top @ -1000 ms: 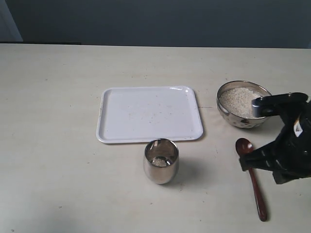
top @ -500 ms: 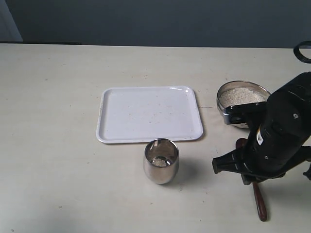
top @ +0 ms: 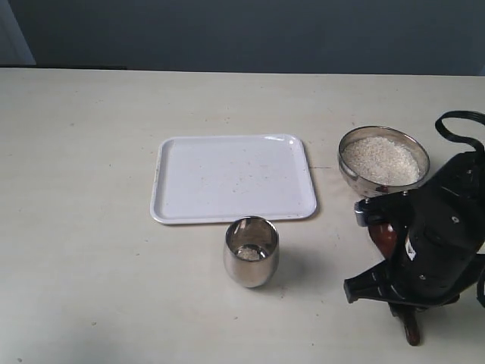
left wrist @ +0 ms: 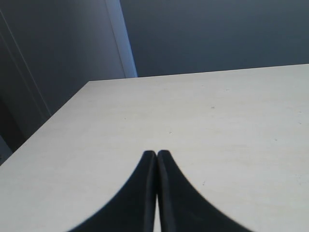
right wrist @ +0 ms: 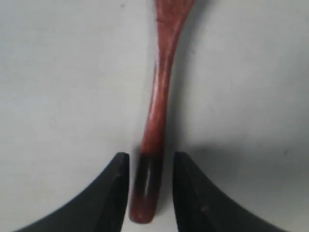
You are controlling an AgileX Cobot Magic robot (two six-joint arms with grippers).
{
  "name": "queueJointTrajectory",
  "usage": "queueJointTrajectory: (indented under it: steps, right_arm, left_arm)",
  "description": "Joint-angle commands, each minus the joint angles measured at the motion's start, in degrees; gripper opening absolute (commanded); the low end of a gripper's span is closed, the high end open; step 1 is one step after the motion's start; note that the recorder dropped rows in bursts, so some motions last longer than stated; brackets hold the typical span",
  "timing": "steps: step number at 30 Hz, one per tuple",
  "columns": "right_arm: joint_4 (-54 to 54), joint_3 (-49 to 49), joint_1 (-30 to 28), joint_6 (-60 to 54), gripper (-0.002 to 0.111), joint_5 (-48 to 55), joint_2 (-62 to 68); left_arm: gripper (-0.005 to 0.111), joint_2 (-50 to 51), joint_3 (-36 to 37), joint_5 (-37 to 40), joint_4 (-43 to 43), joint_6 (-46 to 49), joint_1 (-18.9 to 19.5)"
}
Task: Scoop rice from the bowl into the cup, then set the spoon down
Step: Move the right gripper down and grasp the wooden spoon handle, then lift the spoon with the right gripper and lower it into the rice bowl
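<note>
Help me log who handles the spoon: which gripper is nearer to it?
Right. The right gripper straddles the spoon at its handle end, one finger on each side. The left gripper is shut over the table, with no spoon in its view.

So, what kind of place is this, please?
Likely a robot test bench rather than a kitchen: a pale table, a plain dark wall behind it, and a black robot arm.

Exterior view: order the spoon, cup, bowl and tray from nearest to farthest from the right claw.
1. Spoon: its handle lies between the right claw's fingers.
2. Bowl, behind the claw, and cup, to its left: too close to call.
3. Tray: beyond the cup.
</note>
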Motion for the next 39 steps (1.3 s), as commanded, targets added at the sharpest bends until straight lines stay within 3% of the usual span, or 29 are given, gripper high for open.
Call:
queueJointTrajectory:
  steps: [1, 15, 20, 29, 34, 39]
  right_arm:
    - [-1.01, 0.39, 0.16, 0.24, 0.031, -2.91, 0.03]
    - [-3.12, 6.07, 0.16, 1.71, 0.029, -9.59, 0.03]
    - [-5.34, 7.25, 0.16, 1.71, 0.000, -13.12, 0.03]
    - [-5.23, 7.11, 0.16, -4.36, -0.001, -8.76, -1.63]
    - [2.57, 6.80, 0.26, -16.13, -0.001, -7.25, -8.14]
    - [3.87, 0.97, 0.26, -23.03, -0.001, 1.82, -16.09]
  left_arm:
    - [0.000, -0.22, -0.15, -0.17, 0.10, -0.28, 0.19]
    - [0.000, -0.22, -0.15, -0.17, 0.10, -0.28, 0.19]
    - [0.000, -0.22, -0.15, -0.17, 0.10, -0.28, 0.19]
    - [0.000, -0.22, -0.15, -0.17, 0.10, -0.28, 0.19]
    - [0.000, -0.22, -0.15, -0.17, 0.10, -0.28, 0.19]
    - [0.000, -0.22, -0.15, -0.17, 0.10, -0.28, 0.19]
